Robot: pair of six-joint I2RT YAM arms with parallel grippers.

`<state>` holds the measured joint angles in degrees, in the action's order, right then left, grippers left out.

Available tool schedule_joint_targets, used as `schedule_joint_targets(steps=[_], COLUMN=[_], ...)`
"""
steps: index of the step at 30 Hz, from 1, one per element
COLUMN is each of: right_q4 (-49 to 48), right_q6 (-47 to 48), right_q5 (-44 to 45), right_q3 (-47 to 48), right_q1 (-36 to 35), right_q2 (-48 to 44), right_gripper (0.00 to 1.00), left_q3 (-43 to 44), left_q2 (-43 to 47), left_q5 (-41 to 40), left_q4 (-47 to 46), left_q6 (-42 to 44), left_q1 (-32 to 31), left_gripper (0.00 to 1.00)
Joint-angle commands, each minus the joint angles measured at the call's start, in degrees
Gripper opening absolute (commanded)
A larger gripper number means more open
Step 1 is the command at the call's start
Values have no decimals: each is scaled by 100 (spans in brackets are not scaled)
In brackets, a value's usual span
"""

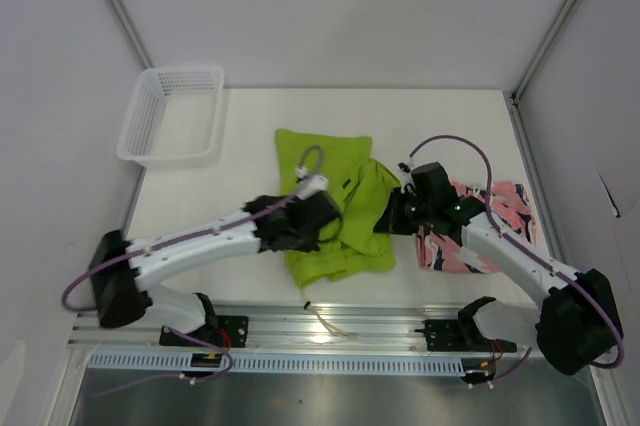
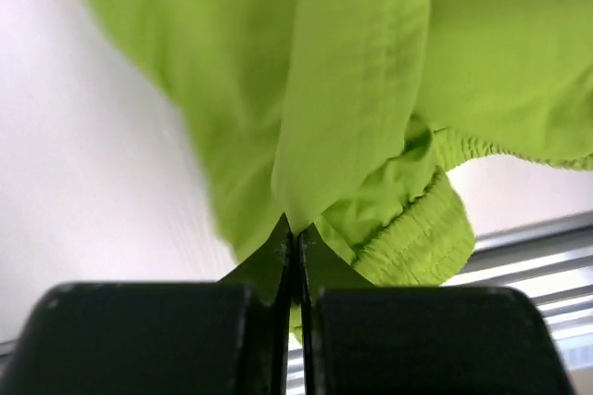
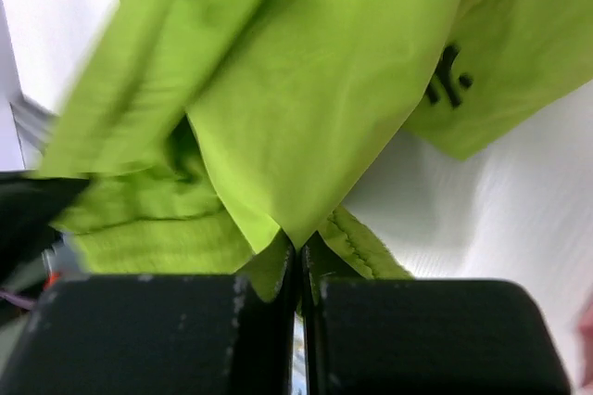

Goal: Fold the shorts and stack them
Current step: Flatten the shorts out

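The lime-green shorts (image 1: 330, 208) lie rumpled on the white desk (image 1: 450, 126), with their near part bunched up. In the left wrist view, a gathered elastic waistband is seen. At the left edge of these shorts, a fold of green cloth is clamped between the left jaws, which are pressed fully together on it. At the right edge, a 2nd fold is gripped the same way by the right jaws.

A small dark mark (image 3: 449, 80) is printed on the green cloth, but it is too blurred to be read. No other writing can be made out.

Just right of the green shorts lie the coral-pink shorts (image 1: 505, 204), patterned in navy and white and partly covered by the right arm (image 1: 510, 251). Whether the 2 pairs touch cannot be told. The left arm (image 1: 190, 251) reaches in from the left of the green shorts.

Far left of them, well apart, a white mesh basket (image 1: 172, 114) stands at the desk's corner. Nearer than the green shorts, an aluminium rail (image 1: 400, 321) carries both arm bases, and a pale cord (image 1: 330, 324) lies on it. The desk is enclosed by plain white wall panels (image 1: 330, 6) set in metal struts.
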<state>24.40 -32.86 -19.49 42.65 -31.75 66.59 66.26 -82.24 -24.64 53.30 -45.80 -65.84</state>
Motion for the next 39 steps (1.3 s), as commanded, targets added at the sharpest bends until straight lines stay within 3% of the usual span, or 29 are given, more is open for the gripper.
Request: schedule_joint_targets(steps=[1, 4, 6, 7, 8, 9, 12, 14, 19, 22, 33, 37, 39], right_q4=[-94, -138, -129, -164, -112, -111, -199, -138, 47, 30, -1912, -2299, -2335], right_q6=[587, 763, 799, 834, 851, 878, 861, 913, 1176, 1405, 1722, 2055, 2371], right_q5=[-459, -556, -556, -574, -557, -522, -267, -196, -196, -99, -442, 250, 1023], right_q3=[821, 1208, 1403, 1482, 1657, 1711, 1720, 1720, 1615, 1580, 1685, 1992, 2185], right_q1=[835, 1319, 1539, 1566, 1575, 1558, 1479, 1435, 1110, 531, -1753, -2526, -2835], right_q2=[580, 1153, 1777, 1953, 2250, 2332, 2246, 2131, 1648, 1472, 1647, 1857, 1998], right_gripper=[0, 0, 0, 4, 21, 50, 71, 78, 80, 80, 80, 80, 82], left_q3=[-498, -763, -929, -1087, -1167, -1342, -1712, -1836, -1775, -1695, -1563, -1555, -1555], left_q2=[1629, 2360, 2580, 2616, 2616, 2616, 2494, 2484, 2695, 2836, 2968, 2915, 2915], left_q5=[643, 996, 1198, 1251, 1321, 1505, 1603, 1638, 1717, 1735, 1981, 2086, 2121], left_q4=[-697, -760, -742, -759, -794, -856, -1093, -1207, -1313, -1348, -1401, -1410, -1410], left_q6=[730, 994, 1160, 1187, 1214, 1249, 1249, 1214, 1065, 933, 520, 458, 432], left_q1=[1568, 2756, 3225, 3558, 3674, 3771, 3947, 3983, 4132, 4176, 4203, 4211, 4203], left_gripper=[0, 0, 0, 0, 0, 0, 3, 2, 1, 0, 0, 0, 0])
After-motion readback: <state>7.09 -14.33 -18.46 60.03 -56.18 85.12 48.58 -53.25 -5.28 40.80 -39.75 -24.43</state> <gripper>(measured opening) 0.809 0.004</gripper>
